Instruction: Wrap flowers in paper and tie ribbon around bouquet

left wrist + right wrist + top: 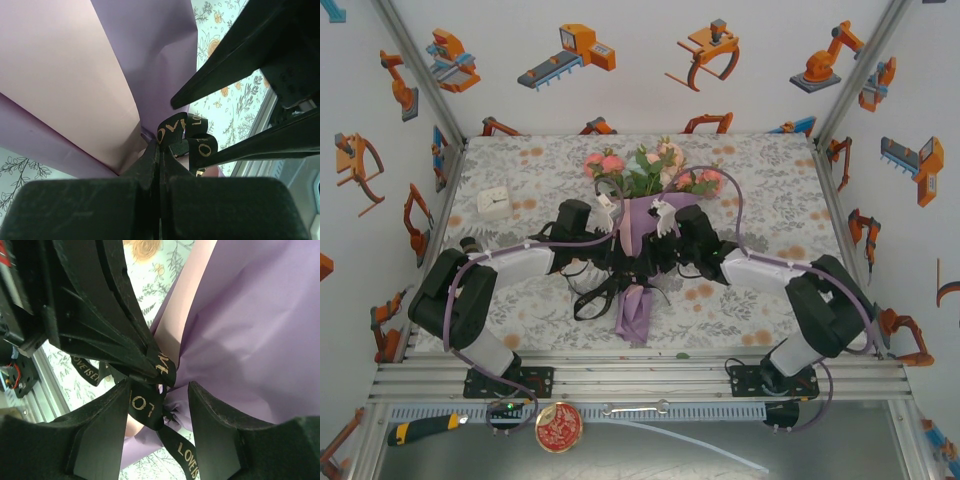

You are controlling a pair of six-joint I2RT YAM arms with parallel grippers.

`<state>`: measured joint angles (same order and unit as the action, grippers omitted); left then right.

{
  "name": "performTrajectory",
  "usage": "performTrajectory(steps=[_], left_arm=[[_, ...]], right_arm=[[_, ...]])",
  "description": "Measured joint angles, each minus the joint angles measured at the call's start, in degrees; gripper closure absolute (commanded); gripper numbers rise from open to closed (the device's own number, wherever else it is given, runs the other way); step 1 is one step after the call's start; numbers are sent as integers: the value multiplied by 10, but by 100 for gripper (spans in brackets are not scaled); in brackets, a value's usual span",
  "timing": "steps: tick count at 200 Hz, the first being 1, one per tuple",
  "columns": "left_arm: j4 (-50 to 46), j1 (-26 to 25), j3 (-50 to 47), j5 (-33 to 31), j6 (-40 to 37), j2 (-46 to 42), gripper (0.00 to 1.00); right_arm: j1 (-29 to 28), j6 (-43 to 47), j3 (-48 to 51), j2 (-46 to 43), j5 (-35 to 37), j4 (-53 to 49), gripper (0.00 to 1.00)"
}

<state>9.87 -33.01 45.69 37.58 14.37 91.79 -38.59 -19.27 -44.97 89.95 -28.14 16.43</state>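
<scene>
The left tool point(159, 148) is pressed together on the black ribbon point(196, 146), pinching a gold-lettered fold of it at the narrow waist of the bouquet point(642, 222). The right tool point(159, 407) stands with its jaws apart, straddling the ribbon's tangled crossing without clamping it, and a loose tail hangs down between its fingers. The two tools meet tip to tip at that waist, one from each side, so neither arm is clearly nearer. The bouquet lies on the bench point(520, 165) midway between the arms. Its long axis runs away from the near edge, with the flowers point(650, 170) at the far end and the pointed paper tail toward the bases. The paper point(250, 315) is thin and smooth, lilac outside with a pink face showing at the overlap, and it gathers into soft folds. The ribbon is flat, narrow and floppy. The coming move likely turns on the free tail lying just inside the right tool's gap.
</scene>
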Motion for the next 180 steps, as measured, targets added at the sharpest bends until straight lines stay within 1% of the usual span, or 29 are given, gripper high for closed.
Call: performTrajectory(steps=[8,19,30,41,63,77,95,101,110,129,139,147,153,170,180], left_arm=[[0,0,0,0,0,0,100],[0,0,0,1,0,0,100],[0,0,0,3,0,0,100],[0,0,0,5,0,0,100],[0,0,-1,7,0,0,100],[0,0,-1,8,0,0,100],[2,0,-1,6,0,0,100],[3,0,-1,5,0,0,100],[2,-1,-1,5,0,0,100],[2,-1,-1,5,0,0,99],[1,0,-1,4,0,0,98],[0,0,-1,4,0,0,94],[0,-1,-1,4,0,0,87],[-1,-3,-1,2,0,-2,66],[-4,-3,-2,-7,7,-8,58]], right_arm=[[0,-3,-1,12,-9,10,59],[0,-7,-4,25,-16,20,61],[0,-10,-5,33,-20,28,60],[0,-14,-5,35,-21,34,58],[4,-18,-5,33,-18,48,59],[10,-18,-5,31,-18,51,64],[14,-19,-5,30,-23,54,75],[14,-20,-5,30,-25,54,77],[14,-20,-5,31,-30,56,79],[16,-27,-5,35,-41,64,79],[17,-30,-5,38,-43,69,85],[18,-34,-5,39,-44,71,94],[18,-36,-5,39,-44,74,100],[18,-37,-5,37,-35,79,100],[18,-38,-4,31,-23,79,100]])
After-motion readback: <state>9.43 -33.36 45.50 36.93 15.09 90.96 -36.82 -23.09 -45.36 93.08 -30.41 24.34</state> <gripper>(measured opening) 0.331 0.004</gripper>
